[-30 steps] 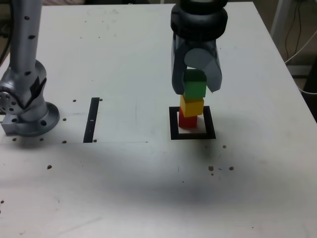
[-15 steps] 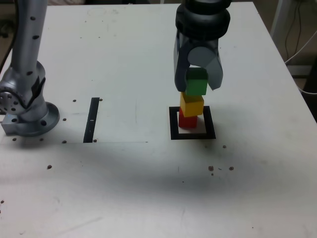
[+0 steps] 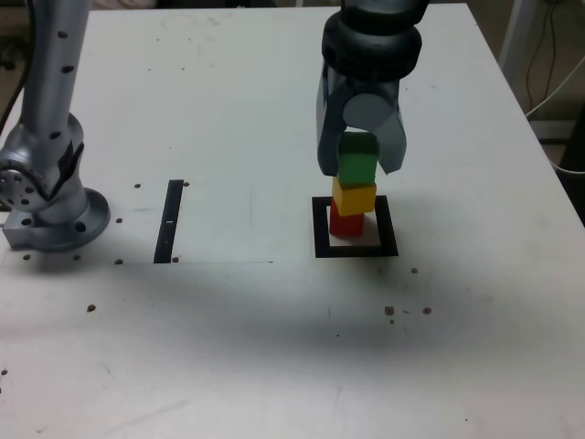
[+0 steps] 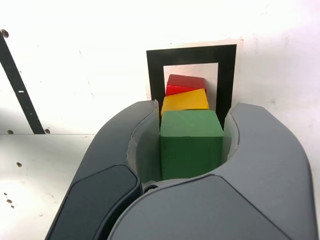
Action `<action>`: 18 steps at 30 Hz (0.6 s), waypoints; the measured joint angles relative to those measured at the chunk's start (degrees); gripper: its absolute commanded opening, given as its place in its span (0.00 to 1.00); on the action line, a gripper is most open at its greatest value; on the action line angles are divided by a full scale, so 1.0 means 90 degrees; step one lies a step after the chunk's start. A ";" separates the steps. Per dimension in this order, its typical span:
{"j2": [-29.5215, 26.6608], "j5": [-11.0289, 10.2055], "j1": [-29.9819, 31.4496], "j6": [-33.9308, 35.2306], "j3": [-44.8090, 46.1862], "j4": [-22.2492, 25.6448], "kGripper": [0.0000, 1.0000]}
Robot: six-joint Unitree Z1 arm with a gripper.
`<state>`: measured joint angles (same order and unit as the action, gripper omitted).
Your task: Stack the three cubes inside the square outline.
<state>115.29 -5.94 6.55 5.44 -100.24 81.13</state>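
While the pincer grips the green cube, a black strip lies apart from the square outline.

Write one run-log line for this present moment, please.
gripper: closed on green cube | green cube: above yellow cube | yellow cube: on red cube

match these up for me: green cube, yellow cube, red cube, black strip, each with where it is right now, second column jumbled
1. green cube
2. yellow cube
3. red cube
4. black strip

A. lowest of the three cubes, inside the black square outline
B. between the gripper's jaws
C. on the table, toward the exterior view's left from the outline
D. on the red cube, below the green one

Pairs: 1-B, 2-D, 3-A, 4-C
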 measured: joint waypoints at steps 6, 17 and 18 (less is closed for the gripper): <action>0.0000 0.0062 0.0000 0.0000 0.0025 0.0000 0.61; 0.0000 0.0088 0.0000 -0.0089 0.0131 -0.0075 0.99; 0.0000 0.0088 0.0000 -0.0089 0.0147 -0.0075 0.99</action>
<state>115.29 -5.15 6.55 4.64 -98.92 80.45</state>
